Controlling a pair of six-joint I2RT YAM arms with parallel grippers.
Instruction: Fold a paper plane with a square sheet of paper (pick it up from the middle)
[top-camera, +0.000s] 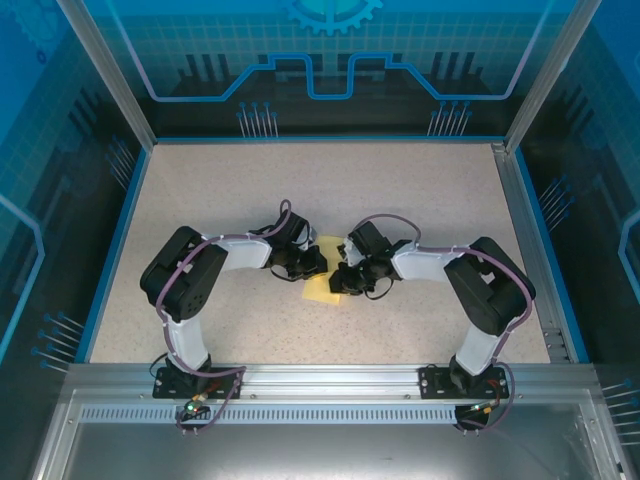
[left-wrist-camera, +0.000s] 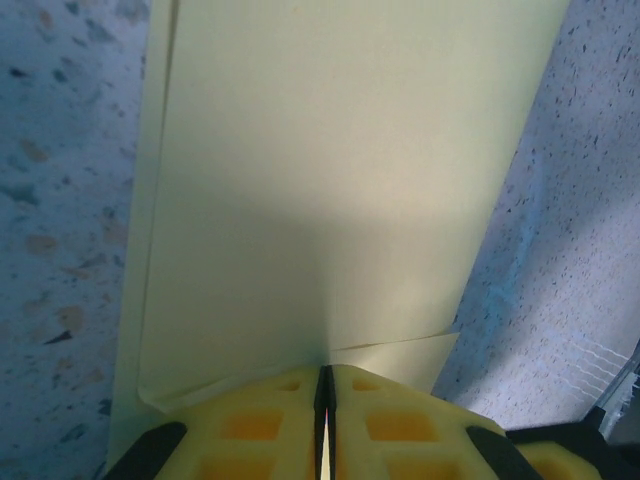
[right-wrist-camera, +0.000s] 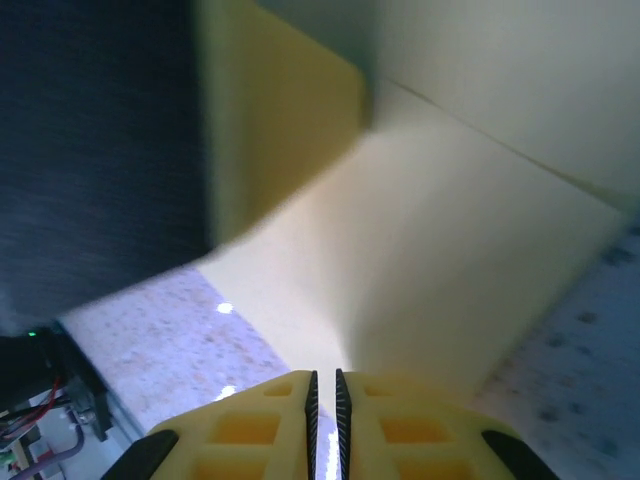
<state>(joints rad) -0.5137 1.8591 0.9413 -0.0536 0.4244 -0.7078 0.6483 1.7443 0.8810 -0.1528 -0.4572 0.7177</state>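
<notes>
Well, the paper (top-camera: 322, 288) lies on the table (top-camera: 300, 190) between the two arms, which hide most of it from above. The left fingers (left-wrist-camera: 255, 422) are pinched shut on its layered edge, and the right fingers (right-wrist-camera: 250, 428) are nearly shut over the paper. Close up its corners are cut off, beside a dark blur.

Ahead of the left gripper (left-wrist-camera: 324, 388) the square sheet of paper (left-wrist-camera: 330, 180) runs off the frame's top edge, and its near margin is lost between the pinching fingers (left-wrist-camera: 260, 420). Up-left of the right gripper (right-wrist-camera: 325, 388), a blurred yellow slab (right-wrist-camera: 280, 130) (finger or paper, unclear) resists naming. In the top external view both grippers cover most of the sheet.
</notes>
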